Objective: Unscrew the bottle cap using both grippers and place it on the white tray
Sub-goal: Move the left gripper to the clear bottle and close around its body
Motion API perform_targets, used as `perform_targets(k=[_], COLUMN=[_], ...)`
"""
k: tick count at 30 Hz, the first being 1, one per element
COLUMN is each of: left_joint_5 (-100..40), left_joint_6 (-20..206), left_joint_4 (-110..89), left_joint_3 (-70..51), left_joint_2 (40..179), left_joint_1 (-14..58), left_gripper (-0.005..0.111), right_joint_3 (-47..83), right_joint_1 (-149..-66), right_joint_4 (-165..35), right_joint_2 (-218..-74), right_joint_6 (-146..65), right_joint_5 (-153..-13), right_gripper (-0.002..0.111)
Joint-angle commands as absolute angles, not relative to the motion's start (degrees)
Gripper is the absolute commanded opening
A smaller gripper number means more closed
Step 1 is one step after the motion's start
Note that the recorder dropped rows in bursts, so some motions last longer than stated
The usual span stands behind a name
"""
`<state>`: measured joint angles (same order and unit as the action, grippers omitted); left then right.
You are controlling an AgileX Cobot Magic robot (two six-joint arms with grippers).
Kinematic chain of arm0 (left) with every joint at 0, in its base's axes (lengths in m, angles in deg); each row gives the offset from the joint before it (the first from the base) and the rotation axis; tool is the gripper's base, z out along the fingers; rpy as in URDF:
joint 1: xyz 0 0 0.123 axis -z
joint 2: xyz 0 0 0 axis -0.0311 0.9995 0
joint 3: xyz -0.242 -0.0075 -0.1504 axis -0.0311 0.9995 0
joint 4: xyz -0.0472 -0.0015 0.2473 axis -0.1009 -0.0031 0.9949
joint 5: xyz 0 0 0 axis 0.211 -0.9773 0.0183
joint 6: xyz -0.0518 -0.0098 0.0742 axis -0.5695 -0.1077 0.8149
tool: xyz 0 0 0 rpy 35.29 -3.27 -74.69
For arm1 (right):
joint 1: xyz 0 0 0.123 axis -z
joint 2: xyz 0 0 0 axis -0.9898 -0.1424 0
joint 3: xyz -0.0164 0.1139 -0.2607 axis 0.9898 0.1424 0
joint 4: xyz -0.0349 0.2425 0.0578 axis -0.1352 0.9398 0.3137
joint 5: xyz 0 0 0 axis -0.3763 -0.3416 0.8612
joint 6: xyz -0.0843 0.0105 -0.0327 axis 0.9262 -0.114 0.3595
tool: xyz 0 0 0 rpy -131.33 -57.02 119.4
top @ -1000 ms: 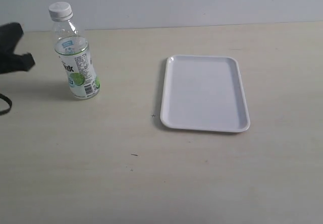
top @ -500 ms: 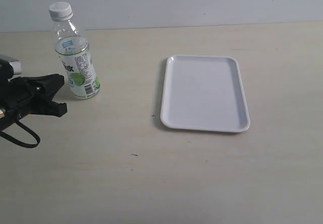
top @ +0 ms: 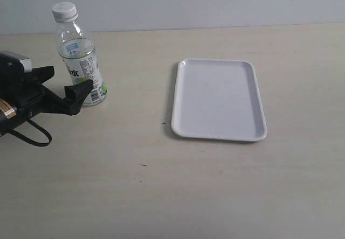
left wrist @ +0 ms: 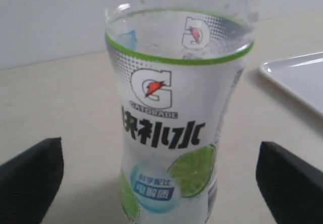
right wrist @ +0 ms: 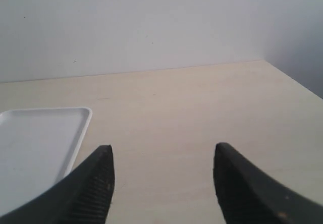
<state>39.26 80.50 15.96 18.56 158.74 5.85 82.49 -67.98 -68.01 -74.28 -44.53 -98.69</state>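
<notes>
Exterior view
Bottle [top: 82, 67]: upright at the far left of the table [top: 161, 196], well apart from the white tray [top: 218, 100].
Bottle cap [top: 64, 11]: white, seated on the bottle's neck.
Left claw [top: 70, 78]: reaching in from the left edge at label height, spread wide, one finger on either side of the bottle's lower body.
Arm sticker [top: 6, 111]: orange (too small to read).
White tray: flat on the table, nothing on it.

Left wrist view
Label: a large "G" with an orange bolt, "GATORADE" under it, then bold dark Chinese characters, a lime picture and a blue circle with more Chinese print; a green band runs along the top.
Fingers [left wrist: 30, 181]: both tips stand clear of the bottle, with table showing in the gaps.

Right wrist view
Right claw [right wrist: 161, 183]: spread, holding nothing (only bare table between the tips).
Tray: one rounded corner just beside one finger.
</notes>
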Motion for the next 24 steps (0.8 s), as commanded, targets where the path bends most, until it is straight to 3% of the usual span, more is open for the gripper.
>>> perform_targets(k=[1, 11, 16, 20, 24], left_joint_5=[40.3, 40.3, 40.3, 40.3, 40.3], left_joint_6=[76.2, 69.0, 69.0, 69.5, 69.5], left_joint_4=[19.8, 23.5, 25.9, 26.7, 27.5], left_joint_3=[14.0, 5.2, 3.8, 3.7, 3.7], left_joint_2=[162.4, 167.9, 168.5, 168.5, 168.5], left_joint_1=[5.8, 5.8, 6.0, 6.0, 6.0], left_gripper=[0.105, 0.105, 0.097, 0.067, 0.012], right_joint_3=[82.8, 82.8, 82.8, 82.8, 82.8], right_joint_1=[-68.1, -68.1, -68.1, -68.1, -68.1], right_joint_4=[-68.0, -68.0, -68.0, -68.0, -68.0], right_joint_2=[-74.0, -74.0, -74.0, -74.0, -74.0], right_joint_6=[-44.5, -44.5, -44.5, -44.5, -44.5], right_joint_5=[-98.3, -98.3, -98.3, -98.3, -98.3], right_gripper=[0.057, 0.057, 0.057, 0.057, 0.057])
